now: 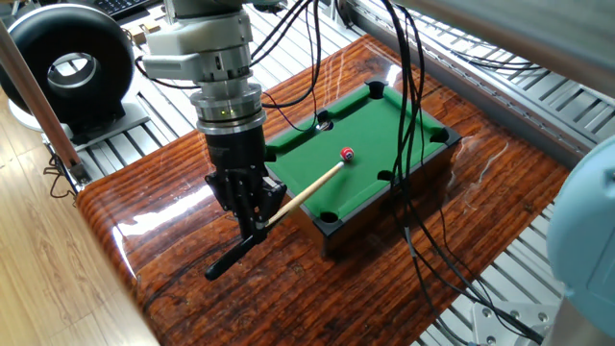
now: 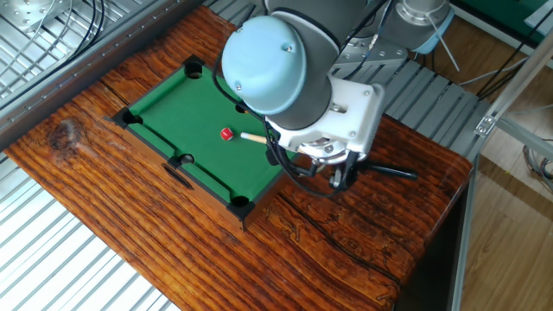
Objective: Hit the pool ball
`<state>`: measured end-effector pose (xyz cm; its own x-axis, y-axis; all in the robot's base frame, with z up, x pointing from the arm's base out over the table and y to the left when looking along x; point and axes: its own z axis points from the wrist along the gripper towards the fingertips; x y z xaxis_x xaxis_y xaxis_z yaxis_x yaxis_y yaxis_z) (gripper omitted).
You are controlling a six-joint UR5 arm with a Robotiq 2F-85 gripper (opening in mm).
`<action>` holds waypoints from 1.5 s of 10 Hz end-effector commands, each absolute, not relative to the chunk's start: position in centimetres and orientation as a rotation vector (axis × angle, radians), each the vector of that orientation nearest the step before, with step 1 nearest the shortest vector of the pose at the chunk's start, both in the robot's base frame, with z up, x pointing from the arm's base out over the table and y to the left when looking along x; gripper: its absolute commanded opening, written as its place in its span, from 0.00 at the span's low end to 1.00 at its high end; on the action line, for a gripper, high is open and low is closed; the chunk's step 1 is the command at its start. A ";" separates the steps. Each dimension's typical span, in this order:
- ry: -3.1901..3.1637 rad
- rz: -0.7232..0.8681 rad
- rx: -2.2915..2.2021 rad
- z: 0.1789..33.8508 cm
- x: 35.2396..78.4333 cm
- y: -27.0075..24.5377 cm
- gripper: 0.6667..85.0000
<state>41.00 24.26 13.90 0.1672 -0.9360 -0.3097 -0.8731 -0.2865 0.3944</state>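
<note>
The pool ball [image 1: 347,154] is small, glossy and red, and lies on the green felt of a mini pool table [image 1: 423,169]. My gripper [image 1: 252,217] is shut on the wooden cue stick [image 1: 306,191] near its black butt, left of the table. The cue tip lies just short of the ball on its near-left side. In the other fixed view the ball [image 2: 226,134] sits a small gap from the cue tip [image 2: 246,136]. The arm's wrist hides most of the gripper [image 2: 339,179] there, and the cue's black butt pokes out to its right.
The mini table [image 2: 185,172] has black pockets at its corners and mid-sides. Black cables [image 1: 404,106] hang over its right half. A black ring-shaped device [image 1: 65,67] stands at the back left. The wooden tabletop [image 1: 173,259] ends close to the left of the gripper.
</note>
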 end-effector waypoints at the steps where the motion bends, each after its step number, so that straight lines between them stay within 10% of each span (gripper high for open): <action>1: -1.792 -0.779 2.305 14.0 41.2 24.0 0.00; 15: -1.703 -0.689 2.337 15.0 43.0 20.6 0.00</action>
